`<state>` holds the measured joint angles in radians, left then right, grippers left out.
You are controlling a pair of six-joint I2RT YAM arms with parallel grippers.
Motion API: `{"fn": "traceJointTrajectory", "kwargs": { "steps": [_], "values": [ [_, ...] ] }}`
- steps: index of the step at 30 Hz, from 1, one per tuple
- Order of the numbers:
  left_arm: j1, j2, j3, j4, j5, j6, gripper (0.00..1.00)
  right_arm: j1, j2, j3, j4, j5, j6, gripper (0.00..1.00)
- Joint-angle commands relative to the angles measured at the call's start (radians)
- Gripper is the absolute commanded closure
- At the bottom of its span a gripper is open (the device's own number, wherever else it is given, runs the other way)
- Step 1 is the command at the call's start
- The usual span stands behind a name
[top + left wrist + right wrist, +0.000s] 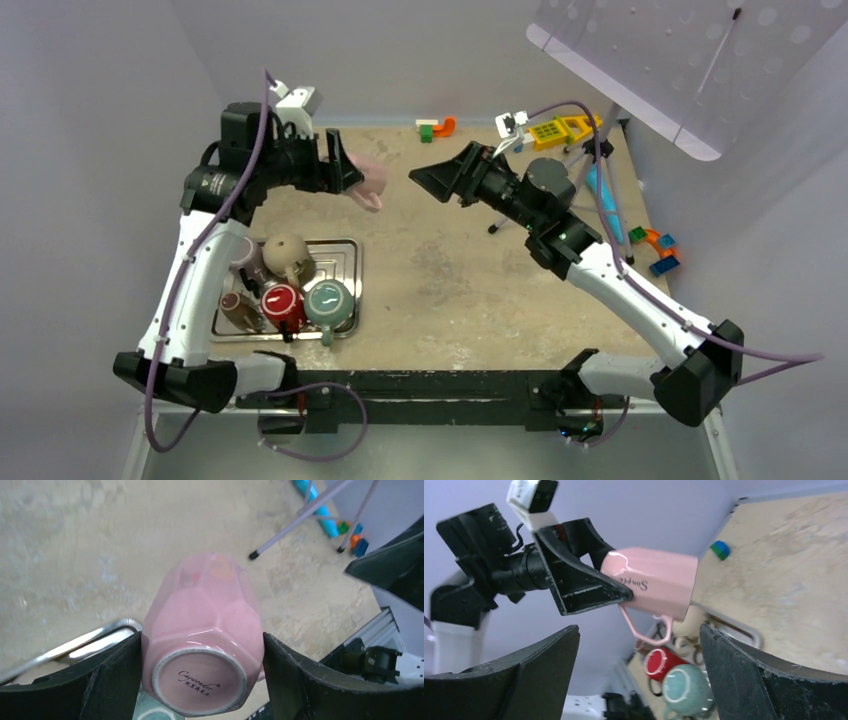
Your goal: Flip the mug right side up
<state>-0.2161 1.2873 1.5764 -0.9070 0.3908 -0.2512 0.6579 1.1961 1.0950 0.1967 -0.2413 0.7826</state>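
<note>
The pink mug (370, 178) is held up above the table, lying sideways. My left gripper (350, 172) is shut on it, one finger on each side near its base. In the left wrist view the mug (202, 625) shows its printed base to the camera between the black fingers (115, 675), and its mouth points away. In the right wrist view the mug (656, 582) has its thin handle (649, 630) hanging down. My right gripper (425, 182) stands open a short way to the right of the mug's mouth, facing it, with nothing between its fingers (744, 675).
A metal tray (348, 262) at the near left holds a beige mug (287, 255), a red mug (282, 300), a teal mug (328, 300) and a brown one (240, 310). Toy blocks (437, 127) and a yellow toy (560, 130) lie at the back, more blocks (655, 250) and a tripod leg (600, 160) at the right.
</note>
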Motion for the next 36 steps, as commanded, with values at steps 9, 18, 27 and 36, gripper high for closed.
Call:
{"fn": "traceJointTrajectory", "kwargs": {
  "steps": [9, 18, 27, 36],
  "values": [
    [0.006, -0.113, 0.097, 0.491, -0.010, -0.033, 1.00, 0.023, 0.115, 0.190, 0.253, -0.081, 0.635, 0.07],
    [0.006, -0.088, 0.183, 0.558, -0.040, -0.024, 1.00, 0.027, 0.132, 0.164, 0.225, -0.010, 0.713, 0.11],
    [0.003, -0.087, 0.203, 0.549, 0.035, -0.172, 1.00, 0.052, 0.270, 0.249, 0.386, -0.090, 0.742, 0.13],
    [0.000, -0.080, 0.186, 0.547, 0.051, -0.221, 1.00, 0.055, 0.311, 0.277, 0.459, -0.108, 0.770, 0.40]
  ]
}}
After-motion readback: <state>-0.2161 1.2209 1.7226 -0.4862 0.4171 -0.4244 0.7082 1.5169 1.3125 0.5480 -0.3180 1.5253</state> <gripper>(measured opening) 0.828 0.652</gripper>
